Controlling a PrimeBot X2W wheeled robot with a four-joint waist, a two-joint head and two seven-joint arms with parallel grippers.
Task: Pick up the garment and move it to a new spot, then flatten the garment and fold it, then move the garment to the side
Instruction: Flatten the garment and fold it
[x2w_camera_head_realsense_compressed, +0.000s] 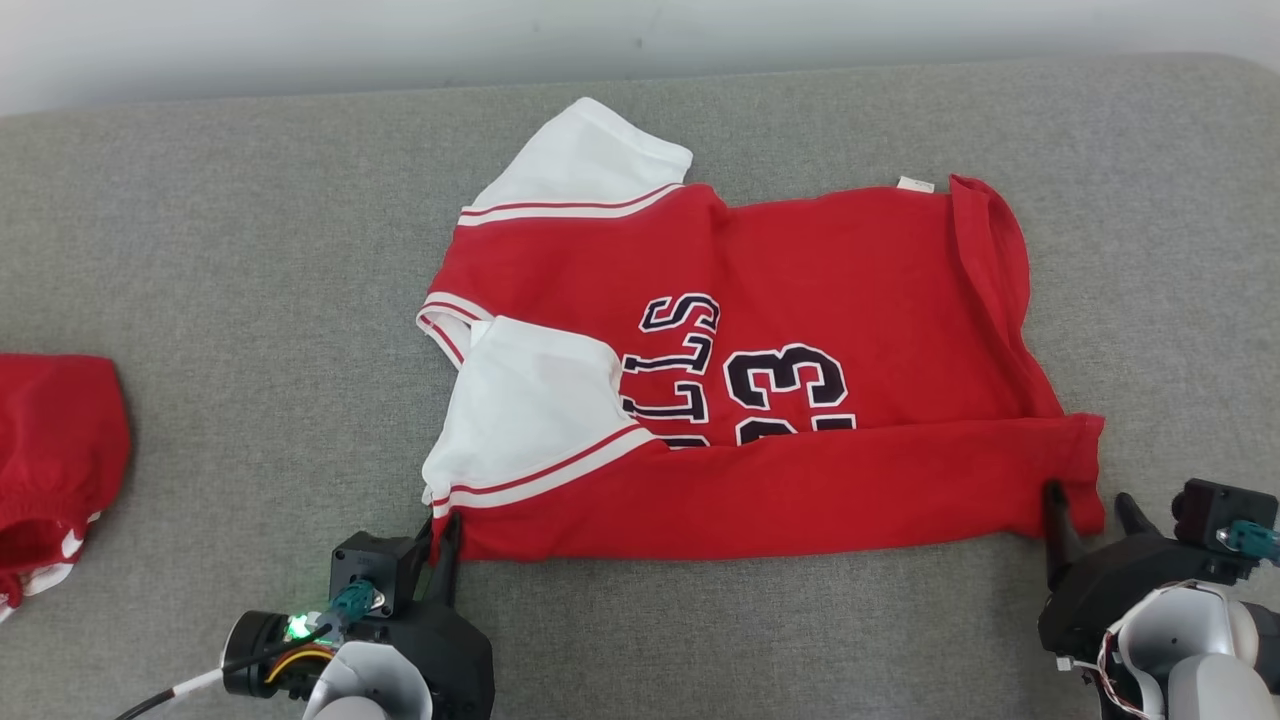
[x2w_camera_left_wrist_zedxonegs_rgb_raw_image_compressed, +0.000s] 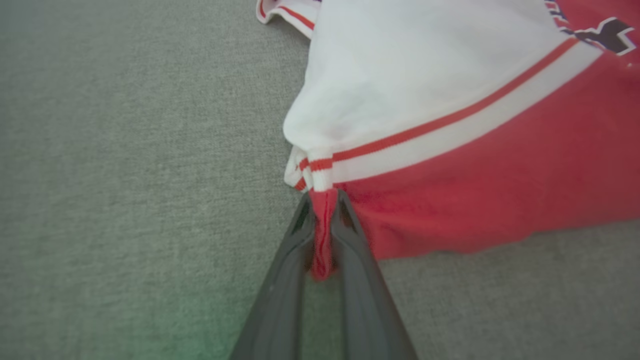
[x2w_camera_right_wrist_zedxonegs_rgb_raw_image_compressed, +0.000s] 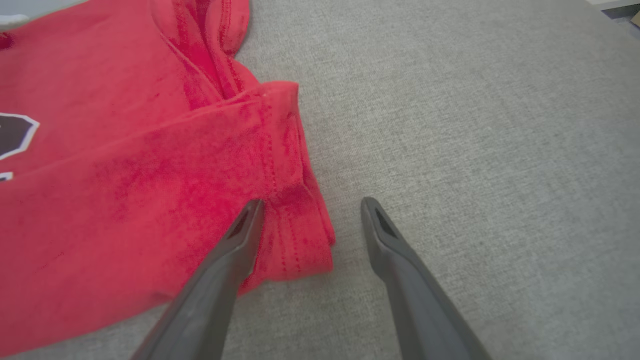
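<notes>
The garment (x2w_camera_head_realsense_compressed: 760, 340) is a red jersey with white sleeves and dark lettering, spread flat mid-surface with its near edge folded over. My left gripper (x2w_camera_head_realsense_compressed: 443, 525) sits at the garment's near left corner, below the white sleeve. In the left wrist view the left gripper (x2w_camera_left_wrist_zedxonegs_rgb_raw_image_compressed: 324, 200) is shut on a pinch of the red garment (x2w_camera_left_wrist_zedxonegs_rgb_raw_image_compressed: 500, 190) hem. My right gripper (x2w_camera_head_realsense_compressed: 1090, 500) stands open at the near right corner. In the right wrist view the right gripper (x2w_camera_right_wrist_zedxonegs_rgb_raw_image_compressed: 310, 202) straddles the garment (x2w_camera_right_wrist_zedxonegs_rgb_raw_image_compressed: 150, 190) corner, one finger over the cloth, the other over bare fabric surface.
The grey fabric surface (x2w_camera_head_realsense_compressed: 250, 250) runs under everything. Another red piece of clothing (x2w_camera_head_realsense_compressed: 50, 450) with white trim lies at the left edge. A pale wall lines the far side.
</notes>
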